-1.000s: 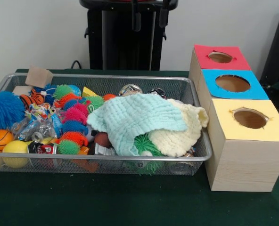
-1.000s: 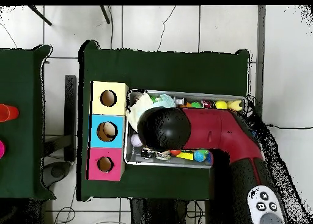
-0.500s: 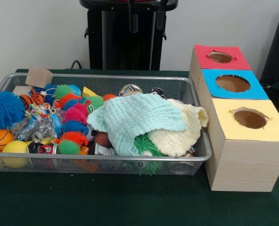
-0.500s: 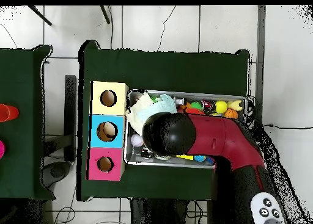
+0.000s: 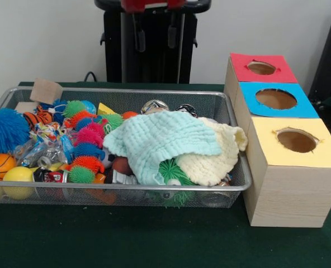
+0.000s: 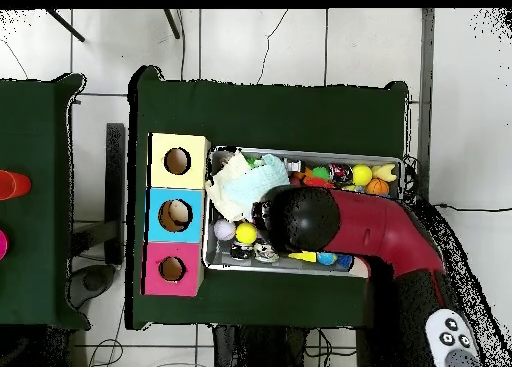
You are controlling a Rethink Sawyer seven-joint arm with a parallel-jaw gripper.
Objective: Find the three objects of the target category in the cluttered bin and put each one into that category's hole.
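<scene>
Two dark prongs of the tool point(image 5: 153, 39) hang apart and empty at the front view's top edge, high above the wide silver wire-mesh bin point(image 5: 126, 192); from overhead the red and black arm point(image 6: 340, 223) covers the bin's middle. The bin lies on the dark green table point(image 5: 154, 240), its right end just beside a row of three pale wooden boxes. These are one red-topped box point(image 5: 260, 68), one blue-topped box whose round hole point(image 5: 275, 99) is open, and one yellow-topped box point(image 5: 296, 140), each with one hole. A bare strip of table runs along the bin's near rim. Inside the bin's right half lie two cloths, a mint-green knitted cloth point(image 5: 162, 139) partly over a cream knitted cloth point(image 5: 218, 153). The left half is packed with spiky rubber balls and small toys; a large blue spiky ball point(image 5: 6, 129) presses the left wall.
</scene>
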